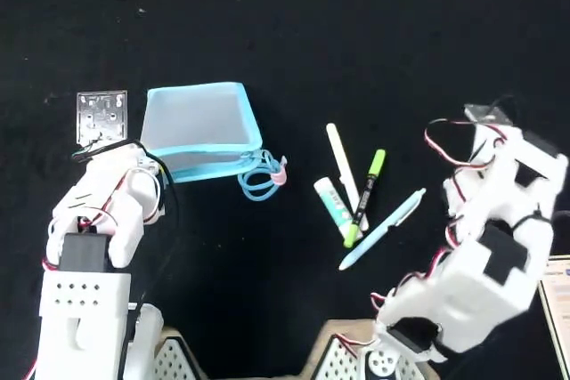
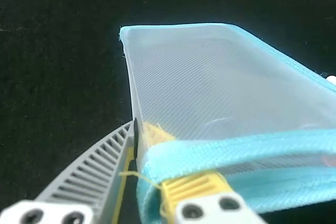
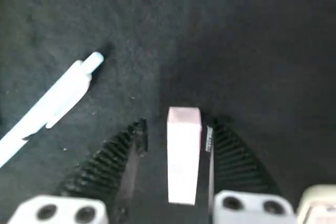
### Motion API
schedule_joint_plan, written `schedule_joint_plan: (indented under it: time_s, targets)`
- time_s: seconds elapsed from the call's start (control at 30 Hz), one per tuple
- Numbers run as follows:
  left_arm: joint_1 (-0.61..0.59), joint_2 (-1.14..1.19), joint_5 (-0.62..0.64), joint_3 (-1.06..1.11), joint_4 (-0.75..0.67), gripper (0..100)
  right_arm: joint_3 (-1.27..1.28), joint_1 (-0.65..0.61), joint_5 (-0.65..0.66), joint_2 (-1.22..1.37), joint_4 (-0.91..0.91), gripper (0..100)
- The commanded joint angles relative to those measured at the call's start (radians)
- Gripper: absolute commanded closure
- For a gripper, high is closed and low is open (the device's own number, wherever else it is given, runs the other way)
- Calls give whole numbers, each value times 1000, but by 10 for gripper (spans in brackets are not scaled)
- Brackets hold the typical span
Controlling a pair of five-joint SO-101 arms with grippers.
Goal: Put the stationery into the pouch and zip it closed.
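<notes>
A translucent pouch (image 1: 198,126) with light blue trim lies left of the middle, its blue loop strap (image 1: 261,180) trailing to the right. My left gripper (image 1: 147,173) is shut on the pouch's (image 2: 220,93) near left corner, pinching the blue trim (image 2: 144,136). A white stick (image 1: 341,162), a green highlighter (image 1: 367,195), a glue stick (image 1: 330,202) and a light blue pen (image 1: 385,227) lie together right of the middle. My right gripper (image 3: 173,127) stands open over the table beyond the pen's tip (image 3: 94,60). A pale pink eraser (image 3: 184,153) lies between its fingers, with gaps on both sides.
A small silver plate (image 1: 101,116) lies left of the pouch. A sheet of paper (image 1: 559,300) shows at the right edge. The black tabletop (image 1: 294,51) stretches bare behind the pouch and the pens.
</notes>
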Motion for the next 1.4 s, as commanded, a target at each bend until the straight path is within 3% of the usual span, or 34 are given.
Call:
schedule_joint_plan:
  time_s: [0.0,0.27,0.4,0.57,0.77,1.13,1.23,1.37]
  targets:
    - [7,-9,2,-8,-14,970,-85,-6,15,44,-12,847]
    - [7,-9,2,-8,-9,970,-125,17,-46,44,29,992]
    - [7,-9,6,-8,-9,970,-147,0,-86,-99,163,987]
    - [12,-9,8,-18,-9,970,-130,-123,-189,-348,298,988]
    - [12,-9,2,2,-14,970,-18,-259,-276,-506,293,987]
    - [16,-9,2,-2,-15,970,107,-46,-100,-254,-98,986]
    - [16,-9,2,-2,-15,970,105,-43,-44,-185,-126,972]
    - [16,-9,2,-1,-37,970,58,-46,35,-143,-77,870]
